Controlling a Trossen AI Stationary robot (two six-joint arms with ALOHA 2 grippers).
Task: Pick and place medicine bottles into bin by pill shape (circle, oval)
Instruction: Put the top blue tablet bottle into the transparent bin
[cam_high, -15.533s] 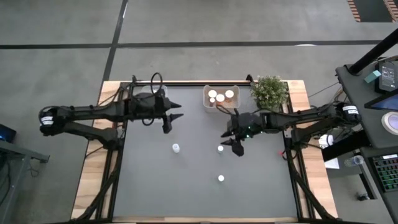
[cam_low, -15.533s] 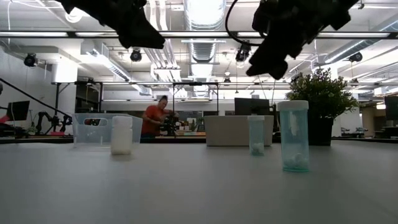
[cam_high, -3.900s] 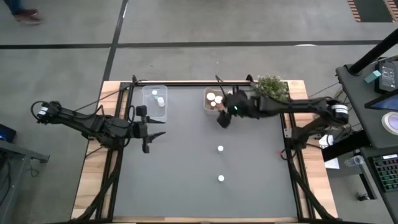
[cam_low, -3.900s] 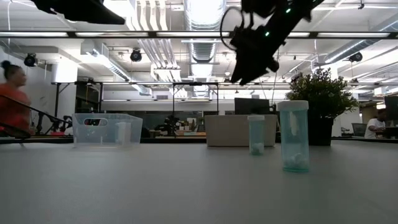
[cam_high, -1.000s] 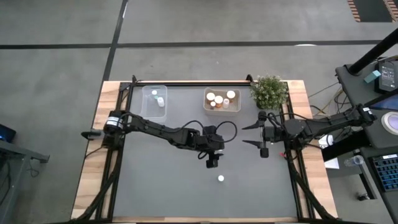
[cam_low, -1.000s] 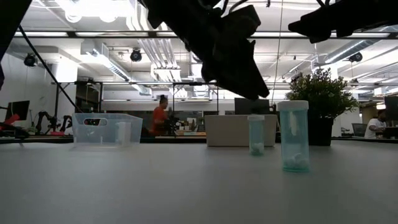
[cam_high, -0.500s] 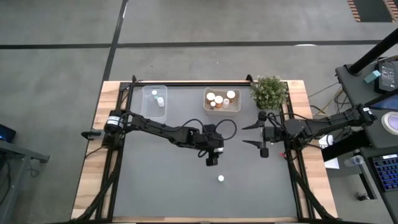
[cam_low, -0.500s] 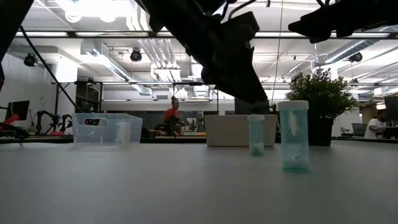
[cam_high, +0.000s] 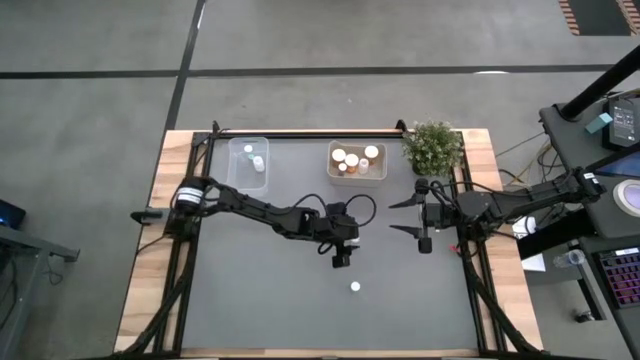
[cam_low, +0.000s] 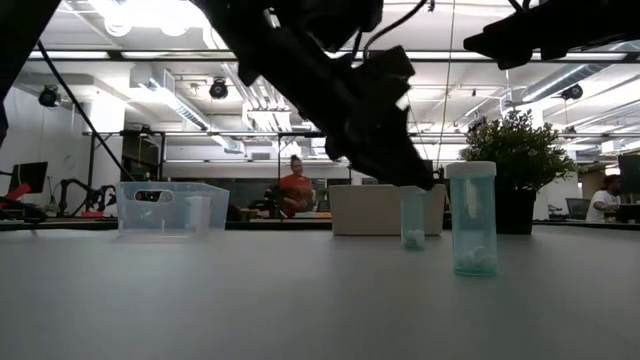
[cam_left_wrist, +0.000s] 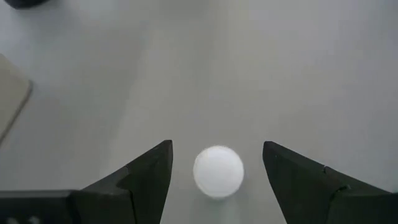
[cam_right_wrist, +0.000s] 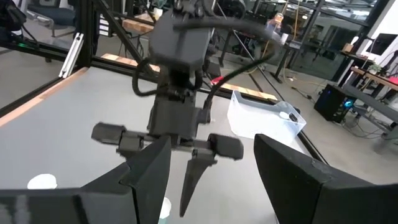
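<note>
Straddling a white-capped bottle (cam_left_wrist: 218, 172), left claw (cam_left_wrist: 217, 177) spread wide, right claw (cam_high: 417, 216) released.

Count so far: two loose round white-capped medicine bottles (cam_high: 354, 287) on the dark grey table mat (cam_high: 260, 300); two more in the clear plastic bin (cam_high: 232, 165); roughly five in the tan square bin (cam_high: 357, 178), too bunched up to be sure; one green potted plant (cam_high: 434, 146); two dark robot arms (cam_high: 250, 207)
</note>
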